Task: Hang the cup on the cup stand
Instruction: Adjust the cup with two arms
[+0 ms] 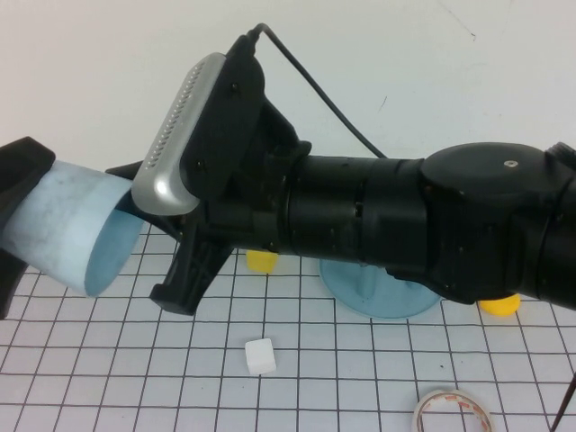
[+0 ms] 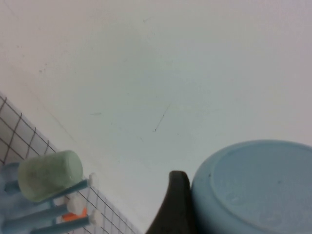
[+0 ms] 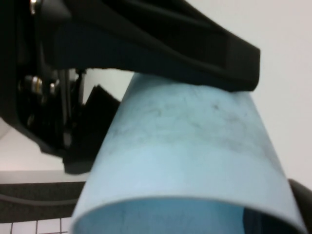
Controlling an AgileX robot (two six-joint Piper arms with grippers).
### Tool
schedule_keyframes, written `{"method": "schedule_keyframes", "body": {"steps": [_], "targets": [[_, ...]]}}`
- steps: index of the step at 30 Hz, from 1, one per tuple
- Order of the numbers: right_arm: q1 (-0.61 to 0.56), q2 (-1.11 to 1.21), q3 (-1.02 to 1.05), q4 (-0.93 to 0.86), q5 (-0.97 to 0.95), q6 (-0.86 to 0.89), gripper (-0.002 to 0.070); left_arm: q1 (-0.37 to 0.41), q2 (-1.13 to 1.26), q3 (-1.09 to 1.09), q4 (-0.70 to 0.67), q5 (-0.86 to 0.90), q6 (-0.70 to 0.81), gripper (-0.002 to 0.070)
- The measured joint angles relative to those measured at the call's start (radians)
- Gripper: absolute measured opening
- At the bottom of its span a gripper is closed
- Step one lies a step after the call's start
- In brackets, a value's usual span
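Note:
The light sky-blue cup lies on its side in the air at the left, its mouth facing the right arm. My left gripper is shut across its closed end. One left finger presses the cup's side; the other is out of that view. My right gripper reaches across from the right, shut on the cup's rim, one finger inside and one outside. The cup stand's blue round base stands behind the right arm. Its pegs carry a pale green cup.
A white cube lies on the gridded mat in front. A tape roll sits at the front right edge. Two yellow objects flank the stand's base. The right arm spans the middle of the scene.

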Motion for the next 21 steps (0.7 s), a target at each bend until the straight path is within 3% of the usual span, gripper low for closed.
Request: {"method": "schedule_keyframes", "body": {"steps": [3,8,10,14,21], "targets": [[0.000,0.002,0.000,-0.003,0.011,0.004,0.0117,0.000,0.000,-0.002,-0.002,0.000,0.080,0.0568],[0.000,0.004,0.000,-0.010,0.025,0.009,0.0386,0.000,0.000,-0.004,-0.005,-0.008,0.235,0.0568],[0.000,0.004,0.000,-0.011,0.025,0.017,0.0450,0.000,0.000,-0.004,-0.009,-0.008,0.269,0.0568],[0.000,0.004,0.013,-0.058,0.049,0.083,0.0496,0.000,0.000,-0.007,-0.011,-0.008,0.310,0.0568],[0.000,-0.085,0.137,-0.253,0.046,0.217,0.0508,0.000,0.000,-0.053,0.004,-0.021,0.472,0.0568]]}}
